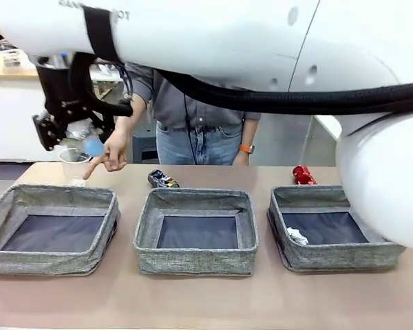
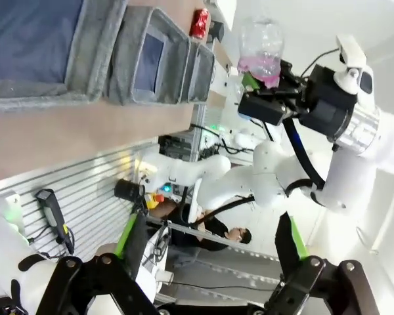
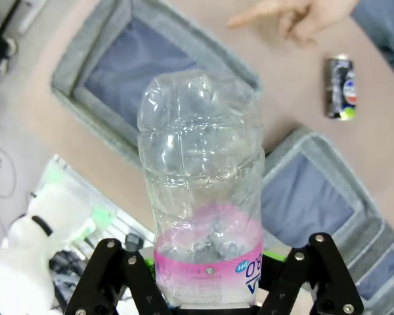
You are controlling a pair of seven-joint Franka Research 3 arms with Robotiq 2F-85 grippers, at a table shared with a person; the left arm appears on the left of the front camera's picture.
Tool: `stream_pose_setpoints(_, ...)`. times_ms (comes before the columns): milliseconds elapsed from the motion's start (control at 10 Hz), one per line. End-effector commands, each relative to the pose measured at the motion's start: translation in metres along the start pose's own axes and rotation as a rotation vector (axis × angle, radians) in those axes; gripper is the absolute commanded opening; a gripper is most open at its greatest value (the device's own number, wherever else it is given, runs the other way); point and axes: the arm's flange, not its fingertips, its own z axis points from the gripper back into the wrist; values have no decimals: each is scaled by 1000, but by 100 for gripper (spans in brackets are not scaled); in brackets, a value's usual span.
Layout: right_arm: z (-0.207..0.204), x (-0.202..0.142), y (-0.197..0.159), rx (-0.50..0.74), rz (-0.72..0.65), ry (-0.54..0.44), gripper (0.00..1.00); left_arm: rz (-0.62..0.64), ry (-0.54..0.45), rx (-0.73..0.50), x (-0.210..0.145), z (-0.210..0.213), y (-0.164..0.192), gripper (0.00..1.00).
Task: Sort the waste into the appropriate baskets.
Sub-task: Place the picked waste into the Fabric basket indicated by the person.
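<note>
Right claw clamped on bottle, high over left basket's edge beside middle basket, near person's pointing hand. Left claw open, empty. Advice: centre bottle over left basket, lower inside walls before release.

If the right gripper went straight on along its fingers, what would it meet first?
The right gripper is shut on the clear bottle, which leads. Beyond it, the line seems to end at the wall of the left basket beside the middle basket, or the table between them; the bottle hides the spot.
</note>
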Motion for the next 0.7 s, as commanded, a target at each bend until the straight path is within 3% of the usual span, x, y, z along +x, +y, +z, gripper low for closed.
stream_pose_setpoints(0, -4, 0, -1, 3, -1, 19, 0, -28, -76, 23, -1, 2, -11, 100)
stream_pose_setpoints(100, -13, 7, 12, 72, 177, -90, 0, -28, -76, 23, -1, 2, -11, 100)
stream_pose_setpoints(300, -62, 41, 42, 191, 387, -166, 0, -28, -76, 23, -1, 2, -11, 100)
stream_pose_setpoints(600, -125, 60, 53, 168, 512, -47, 0, -28, -76, 23, -1, 2, -11, 100)
